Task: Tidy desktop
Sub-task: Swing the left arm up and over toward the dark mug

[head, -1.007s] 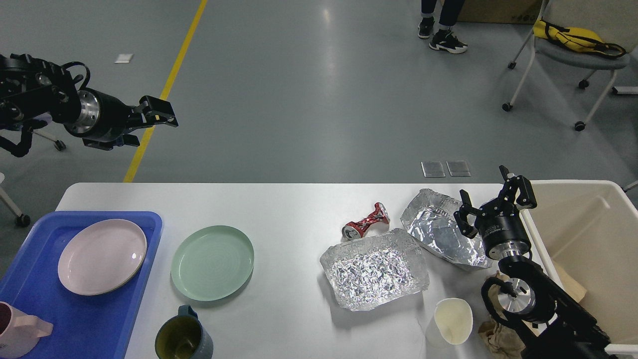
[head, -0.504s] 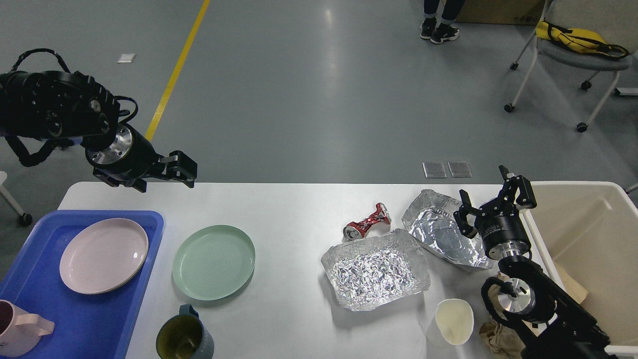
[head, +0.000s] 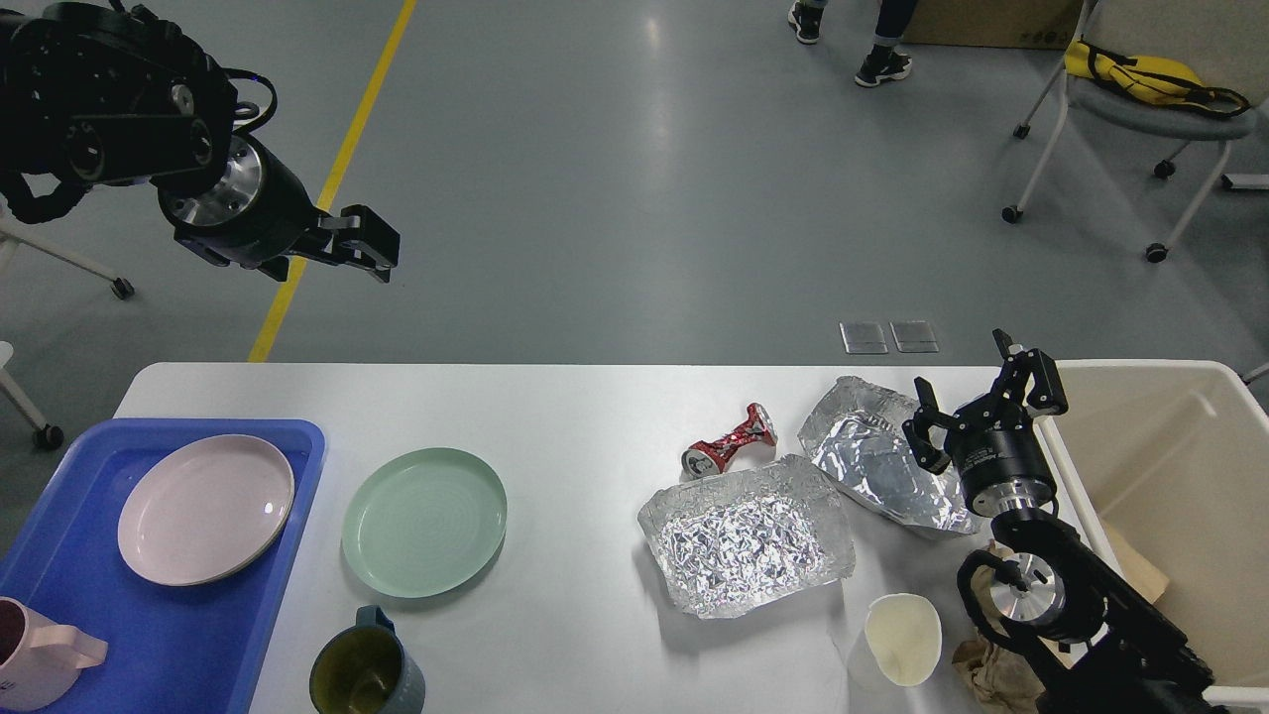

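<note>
1. Counter space fills the lower part of the head view as a large white top with rounded far corners.
2. A blue tray is seen at the near left end, carrying a pink plate and a pink cup cut off by the frame edge.
3. A green plate is placed just beside the tray, and a dark green mug is seen in front of it at the near edge.
4. A crushed red can is laid right of centre, with 2 crumpled foil trays near it: the nearer foil tray and the farther foil tray.
5. A white paper cup is standing upright near the right front, beside crumpled brown paper.
6. A cream bin is set against the right end.
7. The left claw is held high above the floor beyond the far left corner; its fingers are apart.
8. The right claw is held with fingers spread apart and empty, over the right edge of the farther foil tray, beside the bin.
</note>
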`<act>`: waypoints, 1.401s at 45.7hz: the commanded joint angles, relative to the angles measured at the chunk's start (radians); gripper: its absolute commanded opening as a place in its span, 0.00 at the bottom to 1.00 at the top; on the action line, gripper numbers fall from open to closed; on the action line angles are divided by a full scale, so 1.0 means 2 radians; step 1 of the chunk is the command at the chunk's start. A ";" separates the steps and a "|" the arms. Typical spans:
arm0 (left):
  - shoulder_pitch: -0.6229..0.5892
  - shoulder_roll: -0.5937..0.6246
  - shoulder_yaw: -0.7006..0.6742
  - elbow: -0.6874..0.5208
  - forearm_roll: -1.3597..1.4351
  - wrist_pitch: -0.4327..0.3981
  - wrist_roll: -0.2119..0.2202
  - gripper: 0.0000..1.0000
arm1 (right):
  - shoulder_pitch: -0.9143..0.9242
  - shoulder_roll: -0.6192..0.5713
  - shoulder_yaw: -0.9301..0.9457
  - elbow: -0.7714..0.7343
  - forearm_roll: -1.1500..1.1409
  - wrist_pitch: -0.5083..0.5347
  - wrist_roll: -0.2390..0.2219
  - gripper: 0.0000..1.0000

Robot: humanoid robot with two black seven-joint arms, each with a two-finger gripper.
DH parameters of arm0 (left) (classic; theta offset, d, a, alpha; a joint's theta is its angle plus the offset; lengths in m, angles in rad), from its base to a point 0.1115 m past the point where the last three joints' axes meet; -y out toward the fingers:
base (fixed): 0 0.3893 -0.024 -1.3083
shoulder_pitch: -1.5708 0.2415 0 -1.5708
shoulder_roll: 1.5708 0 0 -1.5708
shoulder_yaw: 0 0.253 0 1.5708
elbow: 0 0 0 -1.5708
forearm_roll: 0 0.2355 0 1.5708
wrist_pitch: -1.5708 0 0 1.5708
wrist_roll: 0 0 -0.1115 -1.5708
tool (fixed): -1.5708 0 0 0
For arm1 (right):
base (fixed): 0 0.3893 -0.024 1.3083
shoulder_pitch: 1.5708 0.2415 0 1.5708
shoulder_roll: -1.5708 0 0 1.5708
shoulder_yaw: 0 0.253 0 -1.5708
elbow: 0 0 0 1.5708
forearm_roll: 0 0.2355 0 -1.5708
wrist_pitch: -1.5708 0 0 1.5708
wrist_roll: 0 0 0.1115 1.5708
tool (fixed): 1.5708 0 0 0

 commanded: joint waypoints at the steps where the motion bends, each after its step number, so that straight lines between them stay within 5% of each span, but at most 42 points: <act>1: 0.003 -0.017 -0.002 -0.003 0.000 0.000 0.002 0.96 | 0.000 0.000 0.000 0.000 -0.001 0.000 0.000 1.00; 64: 0.013 -0.033 -0.003 -0.003 -0.001 0.000 0.002 0.96 | 0.000 0.000 0.000 0.000 0.000 0.000 0.000 1.00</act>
